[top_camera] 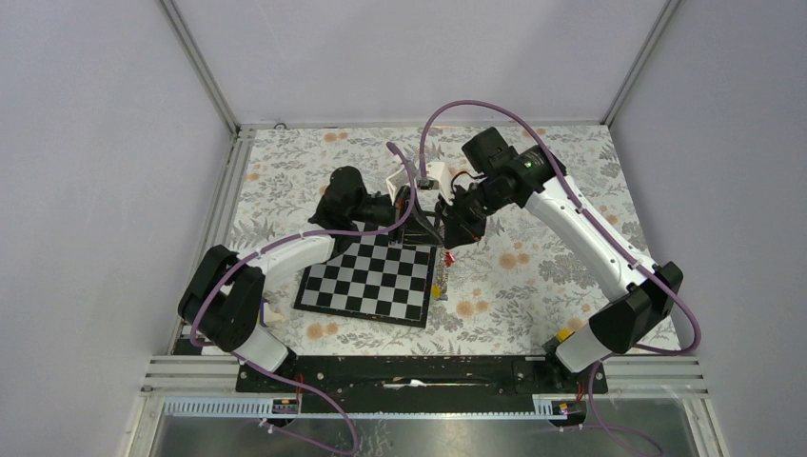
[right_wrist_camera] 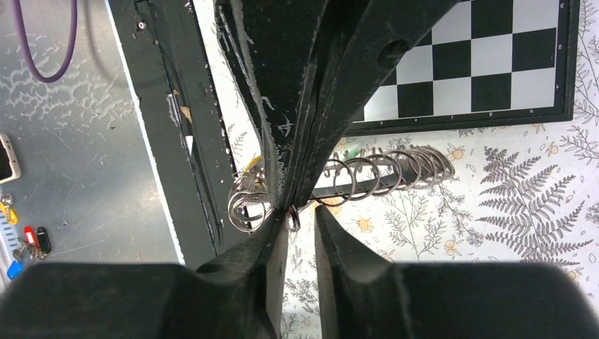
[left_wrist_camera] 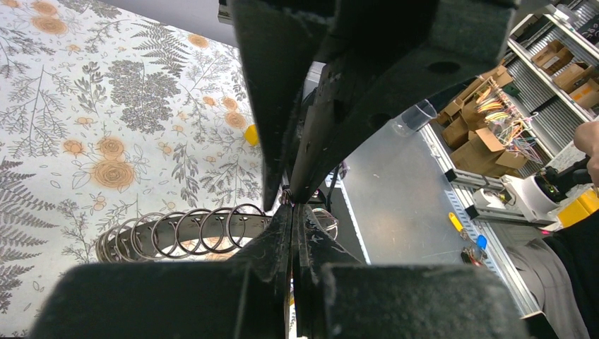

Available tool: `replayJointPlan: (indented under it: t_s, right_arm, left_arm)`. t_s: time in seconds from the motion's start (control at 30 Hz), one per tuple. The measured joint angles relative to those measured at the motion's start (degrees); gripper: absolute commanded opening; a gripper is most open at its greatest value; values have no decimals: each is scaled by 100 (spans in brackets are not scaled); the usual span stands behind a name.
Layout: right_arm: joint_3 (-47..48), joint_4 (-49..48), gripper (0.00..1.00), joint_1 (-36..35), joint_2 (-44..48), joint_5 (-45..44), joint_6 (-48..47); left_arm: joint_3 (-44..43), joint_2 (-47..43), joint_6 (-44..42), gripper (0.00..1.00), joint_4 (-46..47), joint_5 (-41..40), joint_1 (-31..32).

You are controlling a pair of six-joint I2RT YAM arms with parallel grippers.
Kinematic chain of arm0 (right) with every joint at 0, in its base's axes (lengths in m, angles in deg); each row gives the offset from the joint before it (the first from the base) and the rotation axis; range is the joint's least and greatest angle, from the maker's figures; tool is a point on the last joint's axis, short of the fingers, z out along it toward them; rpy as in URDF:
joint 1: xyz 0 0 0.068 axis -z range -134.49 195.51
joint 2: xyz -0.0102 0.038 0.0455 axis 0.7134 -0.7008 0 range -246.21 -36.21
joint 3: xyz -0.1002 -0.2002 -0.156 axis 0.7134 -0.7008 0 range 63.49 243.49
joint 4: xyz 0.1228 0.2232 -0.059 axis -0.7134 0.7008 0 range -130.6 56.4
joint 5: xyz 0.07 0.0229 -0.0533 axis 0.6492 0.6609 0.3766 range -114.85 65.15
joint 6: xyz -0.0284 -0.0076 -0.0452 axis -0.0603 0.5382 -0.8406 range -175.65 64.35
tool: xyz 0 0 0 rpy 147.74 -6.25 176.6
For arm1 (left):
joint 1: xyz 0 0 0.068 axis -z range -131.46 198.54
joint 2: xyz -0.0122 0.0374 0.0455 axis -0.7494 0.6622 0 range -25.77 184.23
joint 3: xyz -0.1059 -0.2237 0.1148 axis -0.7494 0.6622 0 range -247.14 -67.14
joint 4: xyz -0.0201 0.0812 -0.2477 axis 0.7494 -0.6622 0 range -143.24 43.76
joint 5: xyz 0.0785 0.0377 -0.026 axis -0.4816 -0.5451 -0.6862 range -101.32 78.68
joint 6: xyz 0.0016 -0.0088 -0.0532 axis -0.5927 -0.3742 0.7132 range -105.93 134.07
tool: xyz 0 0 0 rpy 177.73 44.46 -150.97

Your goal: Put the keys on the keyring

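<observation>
The keyring (right_wrist_camera: 395,169) shows as a row of grey wire loops fanned out sideways above the flowered cloth, also seen in the left wrist view (left_wrist_camera: 185,229). My left gripper (right_wrist_camera: 289,205) reaches in level from the side and is shut on the keyring's wire, with loops on both sides of its tips. My right gripper (right_wrist_camera: 301,215) faces it tip to tip and stands slightly open, the keyring's wire in the gap between its fingers. In the top view both grippers (top_camera: 422,221) (top_camera: 445,230) meet over the chessboard's far right corner. A red tag (top_camera: 447,257) and a yellow tag (top_camera: 436,290) of the keys lie by the board's right edge.
The chessboard (top_camera: 376,276) lies on the left half of the flowered cloth (top_camera: 533,276). More keys with yellow, red and blue tags (right_wrist_camera: 25,240) lie on the grey metal surface beyond the table's near rail (top_camera: 419,367). Walls close in the left, right and far sides.
</observation>
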Motion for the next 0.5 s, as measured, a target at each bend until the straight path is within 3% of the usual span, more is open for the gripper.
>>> replayJointPlan:
  t_s: [0.17,0.5]
  right_arm:
    - [-166,-188,39,4,146,0,39]
    - [-632,-874,39,382,1019,306,52]
  left_arm:
    - [0,-2,232,0,170,22,-26]
    - [0,0,1318,0,1462,216,-203]
